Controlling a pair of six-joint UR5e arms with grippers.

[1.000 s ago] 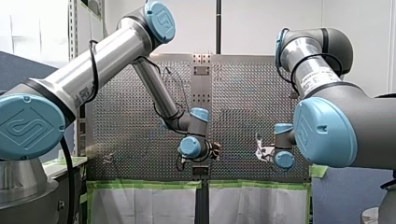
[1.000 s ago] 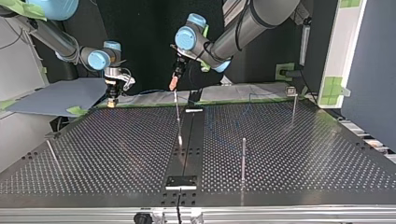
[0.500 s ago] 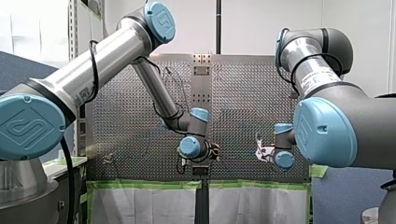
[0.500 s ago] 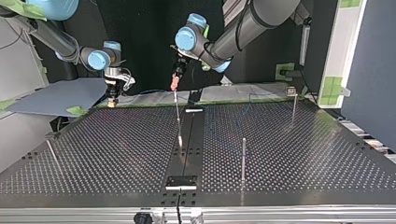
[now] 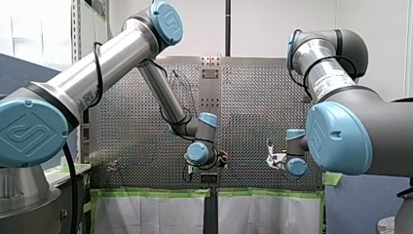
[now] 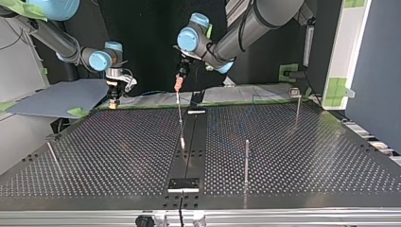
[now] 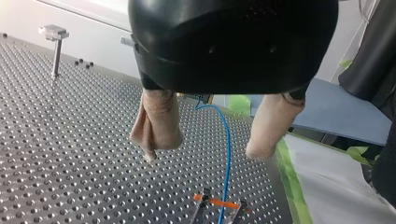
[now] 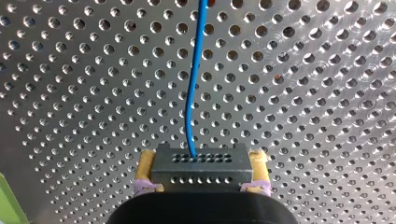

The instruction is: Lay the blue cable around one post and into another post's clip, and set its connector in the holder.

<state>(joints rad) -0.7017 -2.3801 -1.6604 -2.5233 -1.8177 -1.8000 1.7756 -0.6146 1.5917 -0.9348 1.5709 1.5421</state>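
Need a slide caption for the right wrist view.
My right gripper shut on the dark connector, its blue cable running ahead over the perforated table.

The perforated table (image 6: 293,156) is divided down its middle by a dark strip (image 6: 189,151), on which a small plate (image 6: 183,184) is set near the top view's bottom edge. Slender metal posts are stood on it: a plain post (image 6: 247,161) just right of the strip, a clip-topped post (image 6: 297,106) further back, and a leaning post (image 6: 52,155) at the left.

Front camera is sitting level with the arms, looking between them at the perforated table (image 5: 122,136). Top camera is facing back across it, from above. Both wrist cameras are hanging close over its surface, sharing the blue cable (image 7: 227,154).
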